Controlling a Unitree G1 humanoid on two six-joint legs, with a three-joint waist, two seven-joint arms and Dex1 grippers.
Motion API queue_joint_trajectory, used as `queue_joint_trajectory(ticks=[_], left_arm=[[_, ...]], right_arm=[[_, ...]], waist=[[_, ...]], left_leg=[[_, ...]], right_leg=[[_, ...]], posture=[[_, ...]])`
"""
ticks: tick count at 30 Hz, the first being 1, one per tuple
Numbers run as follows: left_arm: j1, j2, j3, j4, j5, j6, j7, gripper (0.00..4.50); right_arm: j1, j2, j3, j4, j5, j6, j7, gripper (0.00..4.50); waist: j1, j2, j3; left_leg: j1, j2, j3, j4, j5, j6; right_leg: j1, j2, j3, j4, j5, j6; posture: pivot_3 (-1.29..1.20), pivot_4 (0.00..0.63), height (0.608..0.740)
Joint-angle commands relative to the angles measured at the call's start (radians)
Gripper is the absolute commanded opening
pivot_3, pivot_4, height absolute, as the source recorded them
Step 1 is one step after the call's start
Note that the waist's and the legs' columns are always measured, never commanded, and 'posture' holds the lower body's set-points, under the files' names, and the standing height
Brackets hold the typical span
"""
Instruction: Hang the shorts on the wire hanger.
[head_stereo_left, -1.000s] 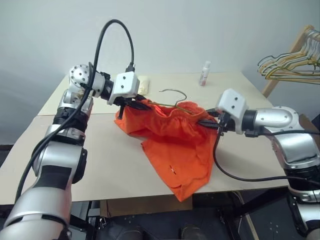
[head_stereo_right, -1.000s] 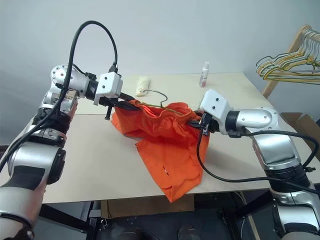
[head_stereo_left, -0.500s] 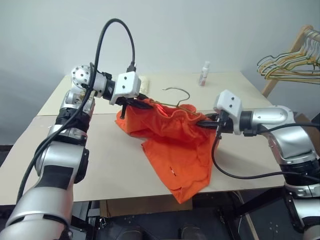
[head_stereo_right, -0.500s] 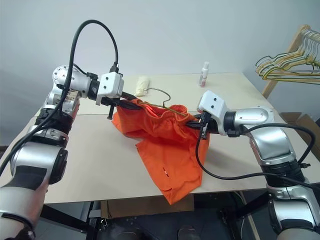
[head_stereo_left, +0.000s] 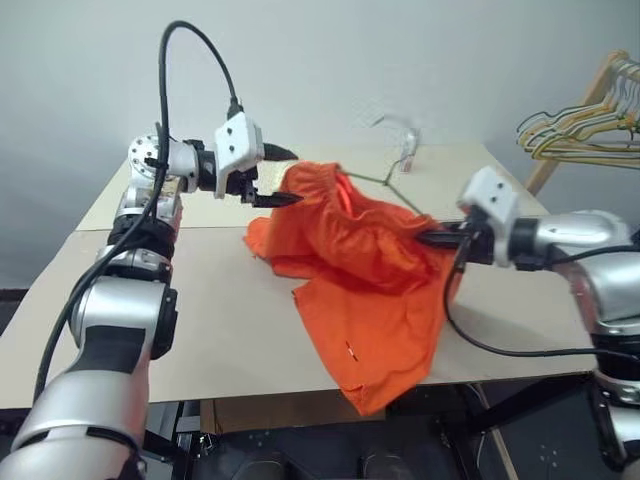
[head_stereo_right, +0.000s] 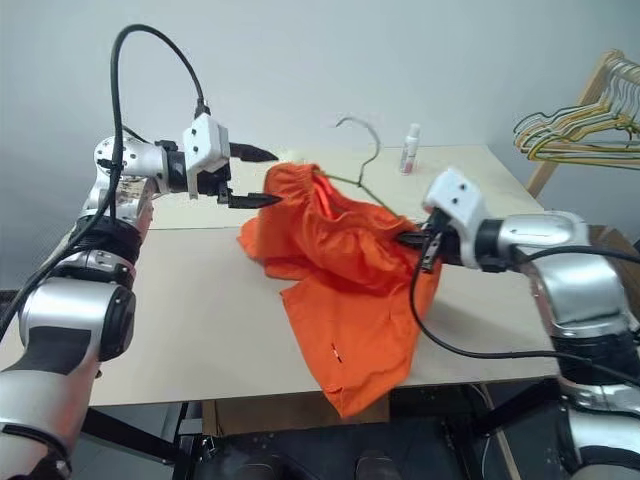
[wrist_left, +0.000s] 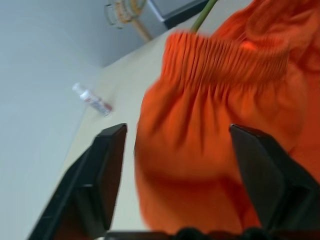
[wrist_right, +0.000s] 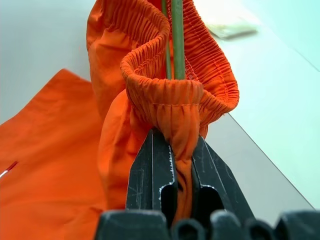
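Release has just happened: left gripper (head_stereo_right: 256, 176) now stands wide apart beside the shorts (head_stereo_right: 340, 260), while right gripper (head_stereo_right: 413, 240) stays clamped on the waistband, wire hanger (head_stereo_right: 360, 150) threaded inside, above the tabletop (head_stereo_right: 200, 320). Left probably pulls back next.

Looks like a lab or test room, not a home. Bare grey-white wall (head_stereo_left: 420, 50), plain beige worktable (head_stereo_left: 200, 330) on a metal frame, wooden rack (head_stereo_left: 585, 100) with a bunch of wire hangers (head_stereo_left: 570, 135), small spray bottle (head_stereo_right: 409, 148).
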Motion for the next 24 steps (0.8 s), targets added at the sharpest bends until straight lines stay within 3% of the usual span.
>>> queue_joint_trajectory(ticks=[1,7,14,19,24], left_arm=[[-0.051,0.004,0.053,-0.006,-0.014,-0.014,0.101,4.48],[0.059,-0.053,0.108,-0.202,-0.136,0.131,0.039,4.48],[0.333,-0.093,0.103,-0.661,-0.288,0.426,0.041,4.48],[0.421,-0.129,0.090,-0.846,-0.323,0.554,0.118,4.48],[0.456,-0.156,0.108,-0.948,-0.380,0.614,0.166,4.48]], right_arm=[[0.031,-0.042,-0.136,-0.081,0.047,0.135,-0.063,0.00],[0.074,-0.036,-0.352,-0.138,0.042,0.480,-0.261,0.00],[0.134,0.013,-0.480,-0.194,-0.070,0.675,-0.494,0.00],[-0.012,0.099,-0.587,-0.059,-0.202,0.780,-0.679,0.00],[-0.127,0.175,-0.623,0.043,-0.326,0.706,-0.866,0.00]], waist=[[-0.002,0.000,0.000],[-0.004,0.001,0.000],[-0.035,0.003,-0.002],[-0.061,0.006,-0.004],[-0.078,0.013,-0.008]], left_leg=[[0.000,0.000,0.000,0.000,0.000,0.000],[0.000,0.001,0.000,0.000,0.000,0.000],[0.000,0.001,0.001,-0.002,0.000,0.000],[0.001,0.001,0.001,-0.002,0.000,-0.001],[0.003,0.000,0.001,-0.006,0.000,-0.002]], right_leg=[[0.000,0.000,0.000,0.000,0.000,0.000],[0.000,-0.001,0.000,0.000,0.000,0.000],[-0.001,-0.003,0.003,0.001,0.000,0.000],[-0.001,-0.004,0.005,0.001,0.000,0.000],[-0.001,-0.005,0.006,0.001,0.000,0.000]], posture=[[-0.11,0.000,0.740],[-0.15,0.000,0.740],[-0.19,0.000,0.740],[-0.19,0.000,0.740],[-0.18,0.000,0.740]])
